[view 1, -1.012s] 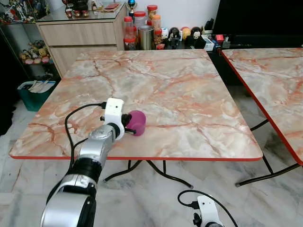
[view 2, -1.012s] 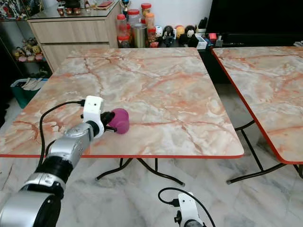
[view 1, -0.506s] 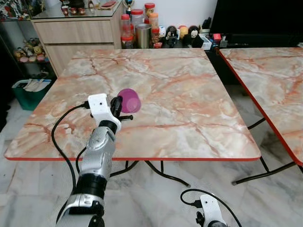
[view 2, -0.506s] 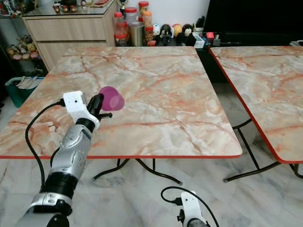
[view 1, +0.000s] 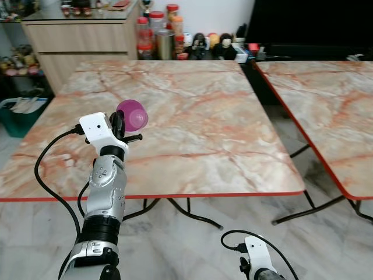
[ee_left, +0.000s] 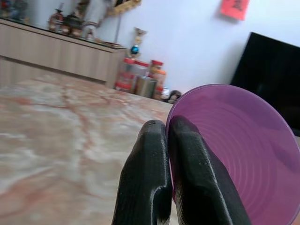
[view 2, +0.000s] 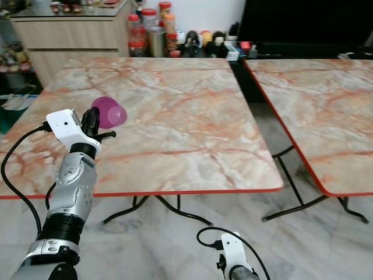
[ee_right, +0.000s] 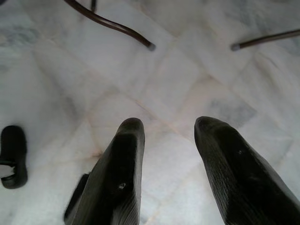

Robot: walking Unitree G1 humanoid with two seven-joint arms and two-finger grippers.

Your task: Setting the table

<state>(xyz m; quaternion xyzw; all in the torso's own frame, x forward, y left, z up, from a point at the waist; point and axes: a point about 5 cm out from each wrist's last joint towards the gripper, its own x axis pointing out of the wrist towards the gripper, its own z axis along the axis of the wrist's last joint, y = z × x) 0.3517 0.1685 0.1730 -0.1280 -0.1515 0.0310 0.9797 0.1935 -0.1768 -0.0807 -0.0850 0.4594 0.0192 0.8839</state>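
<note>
A purple plastic cup (view 1: 132, 113) is held in the air above the left part of the marble table (view 1: 192, 116), tipped on its side with its mouth facing my left gripper. My left gripper (view 1: 118, 123) is shut on the cup's rim; in the left wrist view the two black fingers (ee_left: 154, 178) pinch the edge of the purple cup (ee_left: 239, 150). My right arm hangs low by the floor, its gripper (ee_right: 168, 136) open over white tiles.
A second marble table (view 1: 326, 111) stands to the right across a narrow gap. Behind the first table are a wooden cabinet (view 1: 76, 38), jars and figurines (view 1: 175, 41). A green bin (view 1: 20, 114) sits at the left. Black table legs (ee_right: 112, 23) cross the tiled floor.
My left arm has lifted the purple cup off the table and swung it up and to the left. The camera has shifted a little to the right.
</note>
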